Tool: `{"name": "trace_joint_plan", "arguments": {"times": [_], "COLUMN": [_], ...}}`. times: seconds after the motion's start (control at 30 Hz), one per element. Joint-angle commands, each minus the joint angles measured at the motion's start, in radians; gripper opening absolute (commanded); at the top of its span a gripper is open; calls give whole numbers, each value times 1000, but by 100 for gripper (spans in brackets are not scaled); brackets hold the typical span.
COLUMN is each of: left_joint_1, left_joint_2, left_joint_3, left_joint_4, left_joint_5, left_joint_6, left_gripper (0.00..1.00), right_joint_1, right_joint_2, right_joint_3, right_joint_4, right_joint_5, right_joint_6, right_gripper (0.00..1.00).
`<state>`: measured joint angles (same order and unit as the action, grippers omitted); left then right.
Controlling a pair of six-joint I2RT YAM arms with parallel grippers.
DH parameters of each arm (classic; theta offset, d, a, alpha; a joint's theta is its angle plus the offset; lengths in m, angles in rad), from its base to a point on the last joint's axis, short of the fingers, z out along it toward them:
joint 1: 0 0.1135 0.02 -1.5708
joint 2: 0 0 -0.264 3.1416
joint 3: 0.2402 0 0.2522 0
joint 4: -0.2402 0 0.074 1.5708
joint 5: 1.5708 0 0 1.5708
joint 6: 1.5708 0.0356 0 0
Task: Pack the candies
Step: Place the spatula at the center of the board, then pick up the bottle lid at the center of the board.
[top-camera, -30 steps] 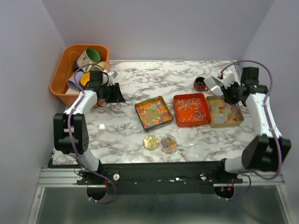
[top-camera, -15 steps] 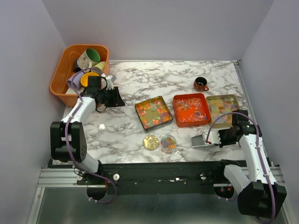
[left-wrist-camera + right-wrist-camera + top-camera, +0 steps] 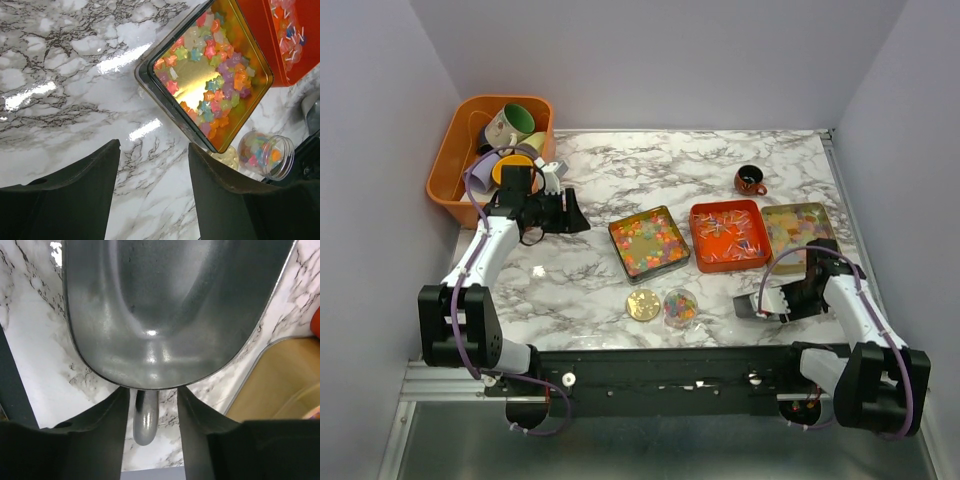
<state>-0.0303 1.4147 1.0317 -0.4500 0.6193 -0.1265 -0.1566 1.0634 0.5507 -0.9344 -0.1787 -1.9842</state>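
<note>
Colourful star-shaped candies (image 3: 649, 241) fill a gold tin (image 3: 616, 232); the left wrist view shows the candies (image 3: 210, 75) too. More candies lie in an orange tin (image 3: 729, 235) and a tan tin (image 3: 800, 237). A small clear jar (image 3: 680, 307) holds a few, with its gold lid (image 3: 642, 304) beside it. My left gripper (image 3: 578, 215) hovers open and empty left of the gold tin, over bare marble (image 3: 154, 145). My right gripper (image 3: 778, 300) sits low at the front right, open. A metal scoop (image 3: 165, 305) lies on the table, its handle (image 3: 146, 420) loose between the fingers.
An orange bin (image 3: 450, 160) of big mugs stands at the back left, just behind my left arm. A small dark cup (image 3: 750, 180) is at the back right. The tan tin's corner (image 3: 280, 385) lies close to the scoop's right side.
My right arm swung from the back right down to the front right with the scoop, laid it on the table and opened its jaws. My left gripper opened wider.
</note>
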Motion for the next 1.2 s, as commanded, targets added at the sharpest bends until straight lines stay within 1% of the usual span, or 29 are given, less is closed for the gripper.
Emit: {"name": "trace_joint_plan", "arguments": {"times": [0.0, 0.03, 0.1, 0.13, 0.17, 0.2, 0.23, 0.27, 0.3, 0.33, 0.37, 0.4, 0.47, 0.5, 0.53, 0.57, 0.6, 0.67, 0.7, 0.73, 0.83, 0.93, 0.97, 1.0, 1.07, 1.17], "left_joint_1": [1, 1, 1, 1, 1, 0, 3, 6, 10, 12, 15, 17, 20, 21, 21, 21, 48, 61, 69, 79, 102, 174, 200, 213, 225, 239], "left_joint_2": [-28, -30, -39, -43, -51, -54, -59, -69, -74, -79, -91, -97, -121, -128, -137, -158, -167, -195, -206, -214, -226, -247, -259, -267, -287, -312], "left_joint_3": [30, 34, 33, 27, 12, 2, -8, -31, -39, -45, -53, -58, -67, -71, -76, -88, -94, -113, -119, -121, -116, -127, -131, -133, -139, -153], "left_joint_4": [-82, -94, -93, -81, -72, -61, -41, -32, -23, -15, -13, -10, -4, -1, 4, 7, 11, 20, 27, 33, 60, 95, 99, 100, 99, 108], "left_joint_5": [52, 59, 68, 62, 53, 21, 7, 0, -4, -4, -1, 0, -15, -26, -58, -72, -82, -96, -99, -98, -122, -89, -84, -78, -79, -75], "left_joint_6": [47, 50, 51, 50, 28, 9, -7, -34, -45, -53, -58, -64, -76, -90, -99, -108, -116, -122, -122, -104, -93, -145, -169, -176, -183, -190], "left_gripper": [69, 69, 70, 70, 70, 75, 81, 87, 99, 99, 99, 99, 99, 99, 99, 98, 99, 99, 99, 99, 98, 98, 99, 98, 98, 98], "right_joint_1": [0, 2, 2, 0, 2, 3, 6, 17, 72, 121, 171, 286, 403, 516, 572, 621, 711, 787, 849, 877, 966, 1048, 1065, 1087, 1114, 1152], "right_joint_2": [9, 9, 13, 17, 23, 44, 59, 73, 89, 118, 125, 136, 151, 161, 174, 225, 254, 361, 406, 444, 572, 670, 681, 687, 685, 713], "right_joint_3": [79, 175, 291, 437, 503, 578, 636, 732, 767, 788, 807, 808, 792, 769, 769, 772, 781, 831, 854, 903, 951, 989, 982, 967, 925, 879], "right_joint_4": [-4, -76, -177, -264, -292, -309, -322, -325, -326, -295, -262, -230, -124, -86, -45, -35, -27, -21, -26, -46, -37, -53, -60, -58, 15, 54], "right_joint_5": [1, -10, -80, -134, -265, -339, -411, -533, -574, -594, -593, -593, -555, -533, -515, -480, -467, -438, -432, -426, -417, -377, -378, -377, -354, -347], "right_joint_6": [62, 118, 174, 262, 327, 397, 476, 615, 674, 738, 871, 915, 991, 1002, 999, 987, 980, 976, 970, 960, 927, 860, 798, 774, 759, 743], "right_gripper": [53, 53, 54, 55, 58, 82, 98, 100, 100, 100, 100, 100, 99, 99, 99, 99, 98, 98, 98, 98, 99, 98, 98, 97, 97, 96]}}
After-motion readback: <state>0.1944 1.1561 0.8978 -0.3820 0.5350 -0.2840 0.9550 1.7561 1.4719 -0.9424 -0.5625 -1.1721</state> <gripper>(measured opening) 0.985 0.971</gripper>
